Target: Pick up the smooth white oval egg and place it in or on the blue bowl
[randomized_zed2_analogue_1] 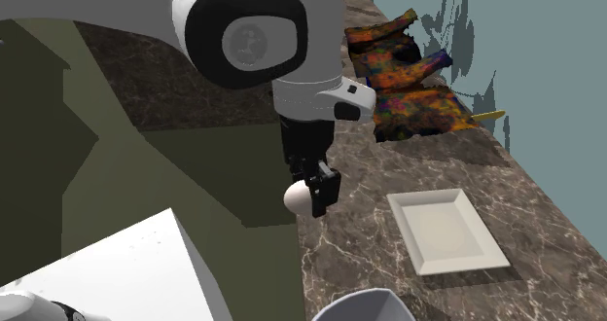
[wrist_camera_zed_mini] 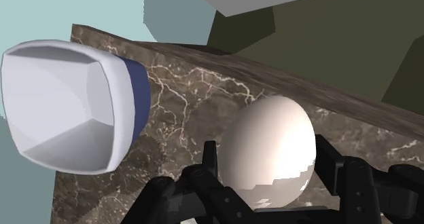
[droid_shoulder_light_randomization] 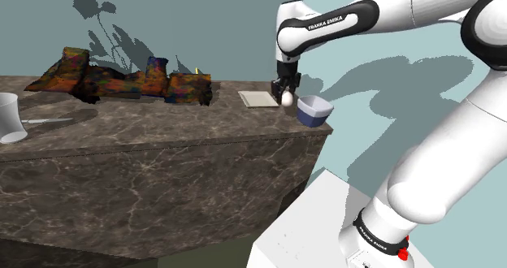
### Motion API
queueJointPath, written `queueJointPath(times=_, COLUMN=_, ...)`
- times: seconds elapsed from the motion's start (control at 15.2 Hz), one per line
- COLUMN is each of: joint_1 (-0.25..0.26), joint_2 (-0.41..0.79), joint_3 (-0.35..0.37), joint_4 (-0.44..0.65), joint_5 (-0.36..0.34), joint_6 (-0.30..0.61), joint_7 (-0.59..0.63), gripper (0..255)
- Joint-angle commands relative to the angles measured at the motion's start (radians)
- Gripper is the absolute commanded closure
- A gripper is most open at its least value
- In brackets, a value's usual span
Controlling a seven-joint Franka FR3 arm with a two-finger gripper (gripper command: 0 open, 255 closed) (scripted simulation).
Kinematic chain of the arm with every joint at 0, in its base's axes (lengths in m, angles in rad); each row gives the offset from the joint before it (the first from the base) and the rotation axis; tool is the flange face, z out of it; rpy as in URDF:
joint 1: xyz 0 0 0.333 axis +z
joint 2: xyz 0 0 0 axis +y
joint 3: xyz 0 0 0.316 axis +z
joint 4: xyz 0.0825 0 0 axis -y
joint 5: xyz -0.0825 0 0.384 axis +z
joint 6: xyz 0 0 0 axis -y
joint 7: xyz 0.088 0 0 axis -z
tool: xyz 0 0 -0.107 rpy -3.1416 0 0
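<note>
Wrist view: the pincer (wrist_camera_zed_mini: 266,172) is clamped on the white egg (wrist_camera_zed_mini: 268,148), with one black finger on either side. The egg's long axis runs roughly along the fingers. The blue bowl (wrist_camera_zed_mini: 136,94) stands close off to one side, near the edge of the marbled surface (wrist_camera_zed_mini: 204,100). In the shoulder view the bowl lies just right of the held egg and slightly lower, so the coming move looks like a short sideways carry. There is one egg, one bowl, one flat white tray (randomized_zed2_analogue_1: 446,231) and one white cup (droid_shoulder_light_randomization: 6,116).
</note>
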Motion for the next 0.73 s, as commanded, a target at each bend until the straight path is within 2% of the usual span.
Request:
queueJointPath(times=0.0, joint_1=0.0, joint_2=-0.008, joint_3=0.0, joint_4=0.019, joint_5=0.001, joint_6=-0.026, joint_7=-0.005, gripper=255)
queueJointPath(times=0.53, joint_1=0.002, joint_2=-0.027, joint_3=0.004, joint_4=0.102, joint_5=0.006, joint_6=-0.127, joint_7=-0.021, gripper=255)
queueJointPath(times=0.66, joint_1=-0.02, joint_2=-0.029, joint_3=-0.024, joint_4=0.099, joint_5=-0.003, joint_6=-0.117, joint_7=-0.067, gripper=255)
